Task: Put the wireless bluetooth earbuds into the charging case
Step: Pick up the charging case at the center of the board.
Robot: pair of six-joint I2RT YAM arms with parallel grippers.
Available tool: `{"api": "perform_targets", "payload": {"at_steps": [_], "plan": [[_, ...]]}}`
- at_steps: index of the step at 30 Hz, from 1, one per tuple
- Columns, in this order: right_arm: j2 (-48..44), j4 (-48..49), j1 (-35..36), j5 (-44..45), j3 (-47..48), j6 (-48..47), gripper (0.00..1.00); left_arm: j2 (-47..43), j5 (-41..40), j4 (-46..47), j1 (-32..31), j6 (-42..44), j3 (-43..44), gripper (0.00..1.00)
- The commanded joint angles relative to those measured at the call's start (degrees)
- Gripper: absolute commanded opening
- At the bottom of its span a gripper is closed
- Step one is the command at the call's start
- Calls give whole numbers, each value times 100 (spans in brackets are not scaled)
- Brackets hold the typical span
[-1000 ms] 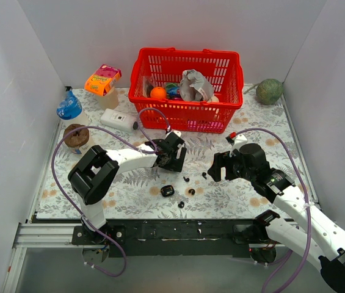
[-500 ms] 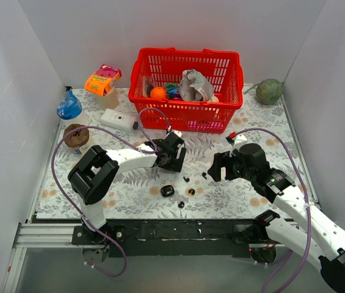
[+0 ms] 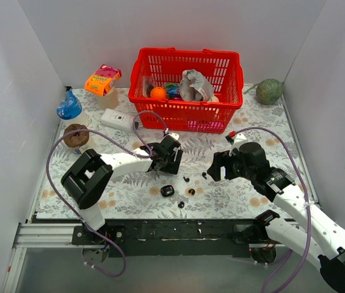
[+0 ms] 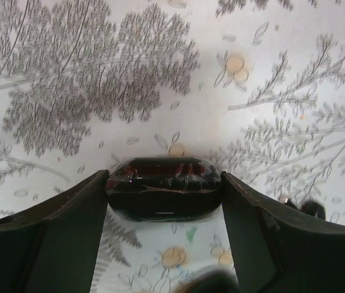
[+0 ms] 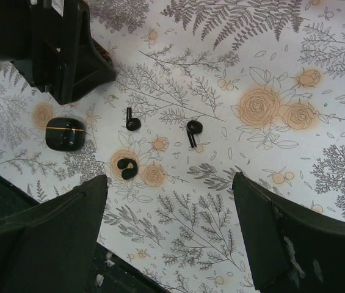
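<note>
The charging case (image 3: 167,190), a small black oval, lies on the floral cloth near the front edge. My left gripper (image 3: 166,166) hovers just behind it with its jaws apart. In the left wrist view another dark thing fills the gap between the two fingertips of this gripper (image 4: 164,177). From the right wrist, cloth shows between that gripper and the case (image 5: 65,133). Earbuds lie loose to the right of the case (image 3: 186,179) (image 3: 191,191) (image 3: 181,204), also seen as small black bits (image 5: 132,122) (image 5: 192,129) (image 5: 126,168). My right gripper (image 3: 216,168) (image 5: 169,177) hangs open above them.
A red basket (image 3: 187,116) full of items stands at the back centre. A white box (image 3: 118,119), a blue-capped bottle (image 3: 69,108), an orange pack (image 3: 102,79) and a brown round thing (image 3: 76,135) sit back left. A green ball (image 3: 269,91) is back right.
My left gripper has shifted slightly left and toward the case, and its jaws have narrowed. The right arm, the case and the earbuds have stayed put.
</note>
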Motion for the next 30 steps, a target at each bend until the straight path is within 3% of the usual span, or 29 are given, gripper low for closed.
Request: {"api": "perform_targets", "payload": {"at_steps": [1,6,7,10,11,12,14,21,30], "plan": [[246,46,54,-406,665,-31,91,-1306,97,580,-46,48,-579,0],[791,-165,265,-1048,1474,-137,90,-2661,781,2687,-107,275,-2133,0],[905,-191,352,-1048,1588,-119,95,-2864,1105,3092,-142,311,-2467,0],[1002,-86,449,-1074,1773,-84,98,-3620,1754,4927,-256,486,-3715,0],[1046,-86,450,-1162,1817,-58,98,-3813,1924,6194,-291,601,-4075,0],[1099,-94,458,-1232,1922,-66,98,-4076,2064,6885,-309,706,-4853,0],[1336,-217,502,-1390,2080,-58,98,-4236,2207,8195,-362,1023,-5316,0],[2215,-850,1652,-785,2950,-14,98,-4368,2505,7843,-590,2016,-5090,0],[2505,-710,1970,-380,3021,347,98,-4588,2198,7376,-995,2649,-4746,0]]}}
